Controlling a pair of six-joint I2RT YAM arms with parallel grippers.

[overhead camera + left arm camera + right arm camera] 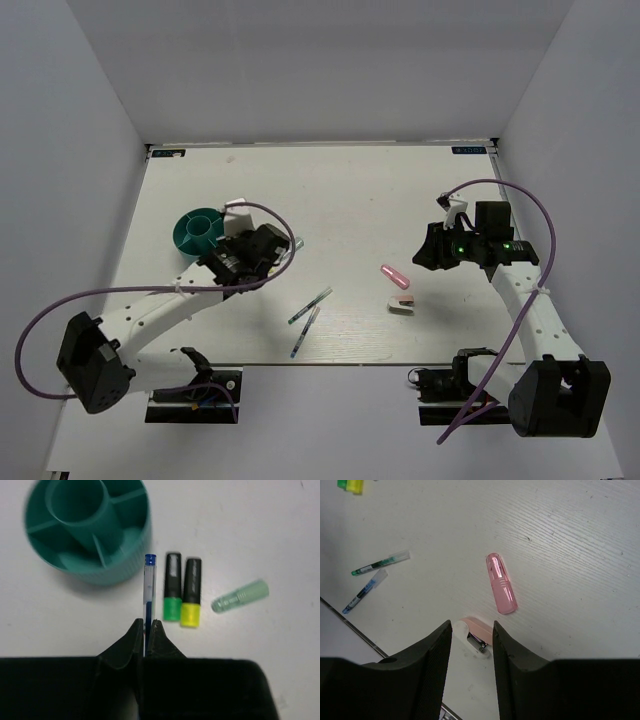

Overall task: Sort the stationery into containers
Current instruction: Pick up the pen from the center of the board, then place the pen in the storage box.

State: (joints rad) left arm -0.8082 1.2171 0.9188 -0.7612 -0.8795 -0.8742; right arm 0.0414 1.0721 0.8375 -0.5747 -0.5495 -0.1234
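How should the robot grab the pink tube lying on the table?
Grab the pink tube across its middle, coming straight down from above. It lies flat, long and narrow, with bare table along both long sides, so the open right gripper can straddle it.

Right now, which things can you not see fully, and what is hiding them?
Left wrist: front of the blue pen hidden inside the shut left gripper; teal holder blurred, cut by the top edge.
Top view: left arm covers the pale green marker.
Right wrist: yellow-ended marker cut by the top edge.
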